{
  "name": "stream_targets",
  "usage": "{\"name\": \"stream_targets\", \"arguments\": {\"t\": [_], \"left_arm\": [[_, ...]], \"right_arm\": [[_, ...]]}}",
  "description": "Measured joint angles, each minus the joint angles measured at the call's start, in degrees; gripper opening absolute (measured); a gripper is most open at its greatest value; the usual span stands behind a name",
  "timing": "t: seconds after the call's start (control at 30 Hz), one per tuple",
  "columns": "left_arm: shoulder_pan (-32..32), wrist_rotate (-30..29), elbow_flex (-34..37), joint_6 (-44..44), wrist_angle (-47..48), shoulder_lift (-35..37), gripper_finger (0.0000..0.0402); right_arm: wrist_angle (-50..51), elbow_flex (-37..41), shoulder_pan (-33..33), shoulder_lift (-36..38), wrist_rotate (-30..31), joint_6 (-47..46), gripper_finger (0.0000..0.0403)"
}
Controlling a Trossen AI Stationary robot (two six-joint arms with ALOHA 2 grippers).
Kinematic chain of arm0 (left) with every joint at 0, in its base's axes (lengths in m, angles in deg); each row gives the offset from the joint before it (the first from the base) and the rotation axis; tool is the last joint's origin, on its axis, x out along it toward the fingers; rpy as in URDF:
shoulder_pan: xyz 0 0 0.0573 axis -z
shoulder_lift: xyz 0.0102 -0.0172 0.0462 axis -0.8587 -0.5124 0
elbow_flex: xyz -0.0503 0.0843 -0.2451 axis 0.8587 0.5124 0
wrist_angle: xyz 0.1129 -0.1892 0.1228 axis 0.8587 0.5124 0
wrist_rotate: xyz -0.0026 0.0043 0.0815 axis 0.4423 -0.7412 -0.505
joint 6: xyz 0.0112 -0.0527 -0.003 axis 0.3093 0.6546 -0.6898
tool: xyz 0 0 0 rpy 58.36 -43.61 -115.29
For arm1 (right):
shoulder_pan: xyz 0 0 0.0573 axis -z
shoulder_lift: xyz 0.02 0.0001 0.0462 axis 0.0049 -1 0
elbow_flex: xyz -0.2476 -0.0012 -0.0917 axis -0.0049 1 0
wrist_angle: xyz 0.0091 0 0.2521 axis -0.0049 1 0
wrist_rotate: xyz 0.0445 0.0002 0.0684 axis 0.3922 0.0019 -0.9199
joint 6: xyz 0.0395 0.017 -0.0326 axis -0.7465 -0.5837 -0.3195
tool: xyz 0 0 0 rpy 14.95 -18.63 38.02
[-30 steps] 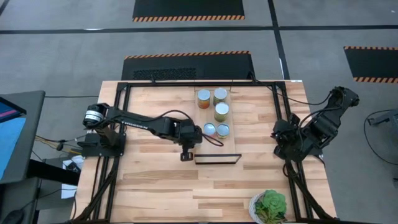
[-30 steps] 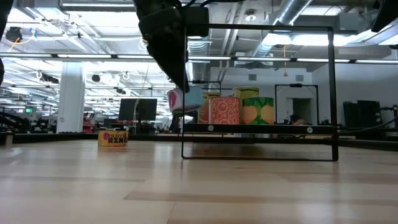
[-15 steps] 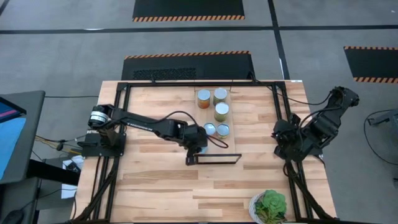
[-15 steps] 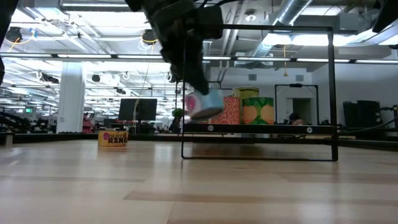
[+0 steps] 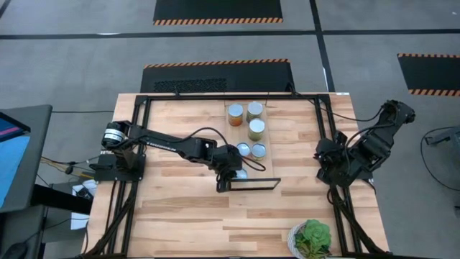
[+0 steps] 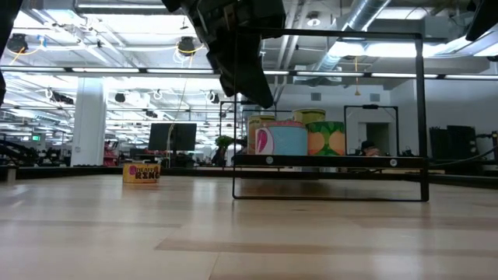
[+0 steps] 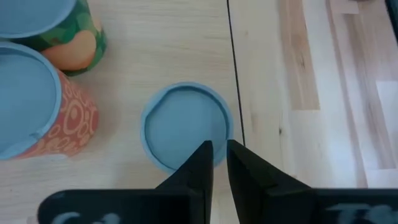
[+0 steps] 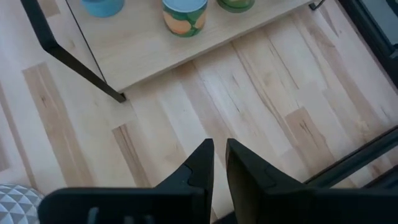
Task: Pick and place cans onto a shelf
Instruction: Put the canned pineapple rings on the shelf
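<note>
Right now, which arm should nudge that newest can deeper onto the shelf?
Left. The left gripper hangs directly over the blue can at the shelf front edge; the right gripper waits off beside the table's right edge.

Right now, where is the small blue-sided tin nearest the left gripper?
In the high view, the blue-sided tin stands on the pale-wood shelf near its black-bracket end, just beyond the left gripper, apart from the other cans.

My right gripper [image 8: 213, 163] hangs over bare tabletop [image 8: 249, 112], fingers nearly together. Ahead I see the shelf [image 8: 134, 43] carrying cans [image 8: 184, 15].
</note>
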Motion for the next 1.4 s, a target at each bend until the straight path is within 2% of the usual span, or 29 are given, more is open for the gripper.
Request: {"name": "stream_targets", "arguments": {"t": [0.1,0.27,0.4,0.47,0.53,0.57,0.77,0.97,1.13,1.4], "left_arm": [[0.0,0.0,0.0,0.0,1.0,0.0,0.0033],[-0.2,-3.1,-4.1,-0.1,18.3,0.2,0.0033],[-0.2,-13.1,-4.5,0.1,34.1,0.2,0.0034],[-0.2,-20.3,-2.5,1.6,37.4,0.5,0.0034],[-1.0,-25.2,0.7,2.6,37.5,0.4,0.0034],[-1.6,-25.7,2.4,2.6,37.2,0.3,0.0034],[-5.3,-19.6,9.8,1.5,32.8,0.3,0.0034],[-6.9,-20.6,12.8,2.2,33.4,1.9,0.0034],[-7.2,-24.4,15.4,3.2,33.0,6.6,0.0034],[-9.0,-20.0,24.9,-3.3,23.9,11.0,0.0034]], "right_arm": [[0.0,0.0,0.0,0.0,0.0,0.0,0.0066],[0.0,0.0,0.0,0.0,0.0,0.1,0.0066],[-0.1,0.0,0.0,0.0,0.0,0.0,0.0066],[-0.1,0.0,0.0,0.0,0.0,0.0,0.0066],[-0.1,0.0,0.0,0.0,0.0,0.0,0.0066],[-0.1,0.0,0.0,0.0,0.0,0.0,0.0066],[-0.1,0.0,0.0,0.0,0.0,0.0,0.0066],[-0.1,0.0,0.0,0.0,0.0,0.0,0.0066],[-0.1,0.0,0.0,0.0,0.0,-0.1,0.0066],[-0.3,0.0,0.0,0.0,0.0,-0.5,0.0066]]}}
